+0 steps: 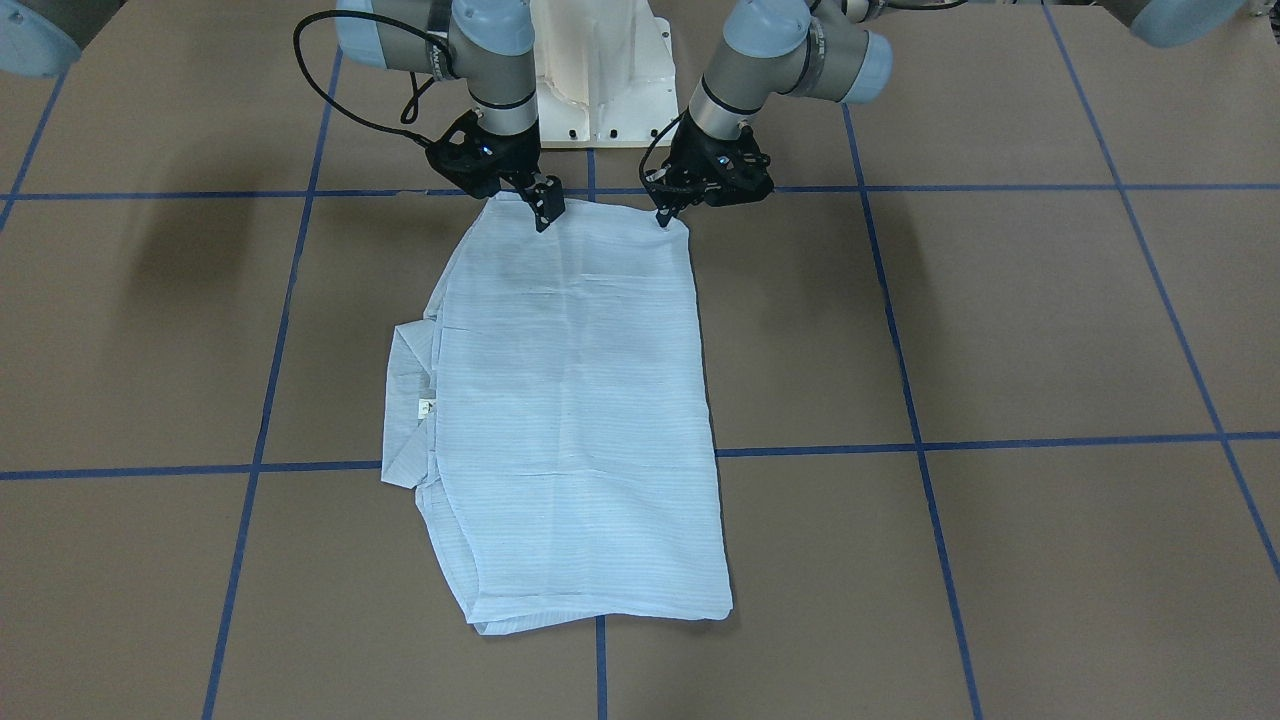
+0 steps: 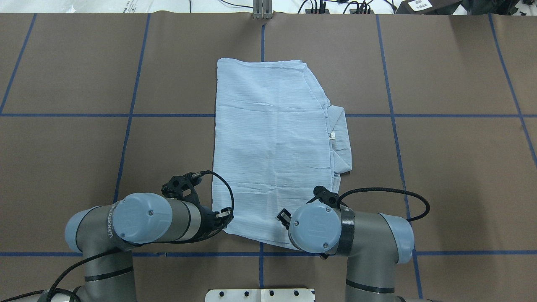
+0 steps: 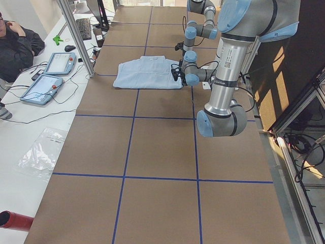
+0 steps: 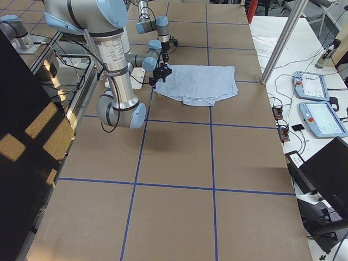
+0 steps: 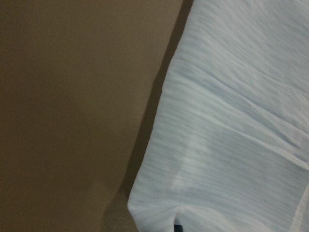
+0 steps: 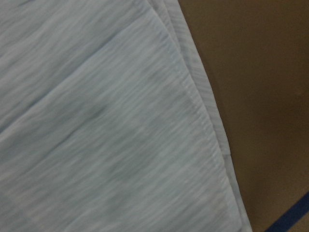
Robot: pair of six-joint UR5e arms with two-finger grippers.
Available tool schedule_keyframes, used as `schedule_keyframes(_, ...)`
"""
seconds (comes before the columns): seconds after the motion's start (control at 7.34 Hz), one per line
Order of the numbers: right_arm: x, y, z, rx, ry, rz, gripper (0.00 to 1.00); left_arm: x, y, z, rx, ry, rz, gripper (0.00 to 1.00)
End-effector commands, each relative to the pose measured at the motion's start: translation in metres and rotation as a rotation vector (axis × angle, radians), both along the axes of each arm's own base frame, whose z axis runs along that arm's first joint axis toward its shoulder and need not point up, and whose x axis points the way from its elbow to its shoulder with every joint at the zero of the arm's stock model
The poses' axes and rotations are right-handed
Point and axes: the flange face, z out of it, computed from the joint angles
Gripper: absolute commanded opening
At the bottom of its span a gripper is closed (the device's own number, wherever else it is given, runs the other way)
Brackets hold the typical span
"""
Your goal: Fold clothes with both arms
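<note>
One grip shows front-on: left fingers [image 1: 664,215] look pinched shut on the shirt [image 1: 580,400] at its robot-side hem; right fingers are still open. Overhead, it lies flat mid-bench [image 2: 440,167] (collar [image 2: 339,138] toward the robot's right). Left wrist: cloth puckers at the pinch. Next, I judge: close the right fingers, lift evenly, carry the hem across.

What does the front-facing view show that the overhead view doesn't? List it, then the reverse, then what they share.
Front-facing only: more of the white mount between the arms. Overhead only: cables beyond the far edge of the table. Both: the left gripper and right gripper, the folded shirt, its collar and neck tag.
</note>
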Motion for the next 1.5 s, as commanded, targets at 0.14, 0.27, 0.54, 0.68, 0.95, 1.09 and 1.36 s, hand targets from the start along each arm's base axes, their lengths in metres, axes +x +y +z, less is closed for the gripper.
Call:
schedule_keyframes(0.14,-0.0048,0.0087,0.0052,-0.006,0.012,-0.012,1.0,-0.0003,-0.0008,-0.0005,0.001,0.001,-0.001,0.0)
schedule_keyframes(0.27,-0.0052,0.0097,0.0054,-0.006,0.013,-0.013,1.0,-0.0003,-0.0008,-0.0005,0.001,0.001,-0.001,0.0)
schedule_keyframes(0.54,-0.0056,0.0116,0.0074,-0.007,0.016,-0.016,1.0,-0.0003,-0.0008,-0.0005,0.001,0.001,-0.001,0.0)
schedule_keyframes(0.68,-0.0063,0.0142,0.0093,-0.006,0.02,-0.02,1.0,0.0005,0.0,0.0002,0.0,0.0,0.0,0.0)
schedule_keyframes(0.95,-0.0064,0.0152,0.0103,-0.006,0.021,-0.022,1.0,0.0005,0.0,0.0002,0.0,0.0,0.0,0.0)
schedule_keyframes(1.09,-0.0065,0.0152,0.0103,-0.006,0.021,-0.022,0.99,-0.0001,-0.0008,0.0011,0.0,-0.001,-0.001,0.0)
schedule_keyframes(1.36,-0.0065,0.0153,0.01,-0.007,0.02,-0.023,0.56,0.0003,-0.0009,0.0018,-0.001,-0.003,-0.001,0.0)
